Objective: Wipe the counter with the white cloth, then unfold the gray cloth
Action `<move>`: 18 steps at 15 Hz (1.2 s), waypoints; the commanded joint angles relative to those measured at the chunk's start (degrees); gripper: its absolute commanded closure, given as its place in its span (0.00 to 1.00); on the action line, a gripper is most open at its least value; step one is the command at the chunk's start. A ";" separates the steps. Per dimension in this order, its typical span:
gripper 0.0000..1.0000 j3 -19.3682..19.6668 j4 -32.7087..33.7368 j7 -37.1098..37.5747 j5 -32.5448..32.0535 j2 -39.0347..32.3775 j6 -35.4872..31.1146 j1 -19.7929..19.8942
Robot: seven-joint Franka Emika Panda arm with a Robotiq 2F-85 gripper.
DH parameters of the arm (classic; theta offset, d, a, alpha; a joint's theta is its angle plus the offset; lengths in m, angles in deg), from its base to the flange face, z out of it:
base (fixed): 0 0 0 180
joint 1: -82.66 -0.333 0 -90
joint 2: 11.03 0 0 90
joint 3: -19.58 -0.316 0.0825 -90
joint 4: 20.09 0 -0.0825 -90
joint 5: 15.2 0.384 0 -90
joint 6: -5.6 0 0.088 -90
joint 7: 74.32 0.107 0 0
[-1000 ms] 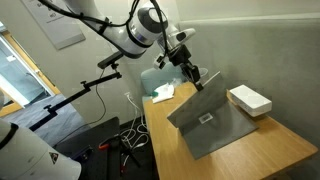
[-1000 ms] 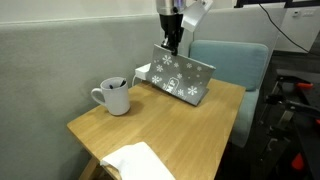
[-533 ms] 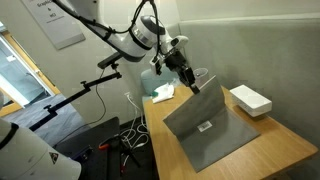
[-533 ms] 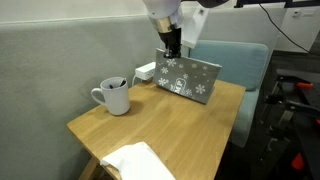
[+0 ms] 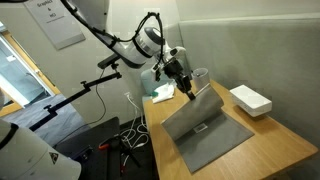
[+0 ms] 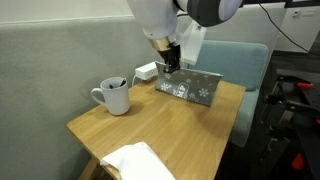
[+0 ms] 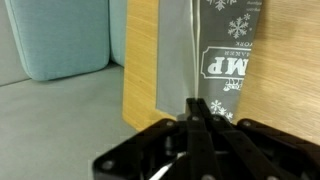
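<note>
The gray cloth (image 5: 205,130) with white snowflakes lies on the wooden counter (image 5: 275,150), with one edge lifted. My gripper (image 5: 185,88) is shut on that lifted edge, low over the counter near the chair end. In an exterior view the gripper (image 6: 170,68) holds the cloth (image 6: 195,88) partly raised. In the wrist view the shut fingers (image 7: 195,122) pinch the cloth (image 7: 215,60), which hangs ahead of them. The white cloth (image 5: 250,100) lies folded at the other end of the counter, also seen in an exterior view (image 6: 140,160).
A white mug (image 6: 113,96) stands near the wall. A small white object (image 6: 145,71) lies by the wall behind the gray cloth. A light-blue chair (image 6: 235,60) stands past the counter's end. A gray wall runs along one side.
My gripper has moved down and toward the chair end with the cloth's edge. The raised part of the gray cloth now stands lower and flatter.
</note>
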 commanded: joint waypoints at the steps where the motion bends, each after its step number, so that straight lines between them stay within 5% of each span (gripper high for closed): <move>1: 1.00 -1.82 0.55 -1.46 -0.20 -0.41 -0.26 1.36; 11: 1.00 -4.47 -1.68 -6.14 2.82 1.54 -12.21 4.55; 18: 1.00 -5.41 -3.58 -20.31 15.95 2.48 -20.98 6.38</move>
